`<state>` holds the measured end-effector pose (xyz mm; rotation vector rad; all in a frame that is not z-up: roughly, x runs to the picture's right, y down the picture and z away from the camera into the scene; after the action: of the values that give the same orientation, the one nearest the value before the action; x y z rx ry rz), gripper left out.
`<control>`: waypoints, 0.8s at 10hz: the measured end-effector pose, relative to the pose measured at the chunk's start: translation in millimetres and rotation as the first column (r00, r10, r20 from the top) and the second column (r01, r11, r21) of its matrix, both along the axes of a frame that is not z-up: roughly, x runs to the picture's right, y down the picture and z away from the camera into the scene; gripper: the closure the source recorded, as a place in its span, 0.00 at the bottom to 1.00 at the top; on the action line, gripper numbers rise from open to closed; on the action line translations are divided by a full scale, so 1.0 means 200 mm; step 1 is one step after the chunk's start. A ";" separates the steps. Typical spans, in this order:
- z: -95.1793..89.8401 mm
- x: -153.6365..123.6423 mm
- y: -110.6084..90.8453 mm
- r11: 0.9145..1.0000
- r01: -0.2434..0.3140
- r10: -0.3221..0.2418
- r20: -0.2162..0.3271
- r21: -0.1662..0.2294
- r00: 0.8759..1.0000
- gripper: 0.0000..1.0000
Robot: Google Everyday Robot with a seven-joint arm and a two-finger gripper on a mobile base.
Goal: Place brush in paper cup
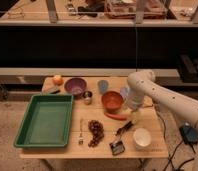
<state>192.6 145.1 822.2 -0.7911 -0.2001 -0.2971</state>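
Pale wood makes up the table (94, 112), and the brush (120, 139) lies flat on it toward five o'clock from the middle. Its dark head is nearest the front edge and its black handle slants up toward one o'clock. The paper cup (141, 137) stands upright just beside the brush at three o'clock, white inside, with a small gap between the two.

The white arm (157, 92) comes in from the right and bends down over the table. Its gripper (135, 117) hangs at twelve o'clock from the paper cup, just past the handle's far tip. The jaws are spread wide with nothing between them, and I can't tell whether they touch the wood.

A carrot (115, 116) lies at nine o'clock from the gripper, below a brown-orange bowl (112, 100). Further left are a small metal cup (87, 96), a purple bowl (75, 86) and an orange (57, 79), with a blue-grey cup (102, 86) at the back. A green tray (26, 142) fills the left side. A dark cluster of grapes (96, 132) and a fork (81, 135) lie at nine o'clock from the brush.
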 end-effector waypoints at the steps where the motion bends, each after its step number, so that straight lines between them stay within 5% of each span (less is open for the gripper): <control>1: 0.00 -0.01 0.01 1.000 0.002 -0.002 0.005 -0.005 1.000 0.35; 8: 0.04 -0.02 0.22 0.997 0.045 -0.039 0.078 -0.069 0.996 0.35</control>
<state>187.6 189.7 830.4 -0.8554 -0.2671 -0.3617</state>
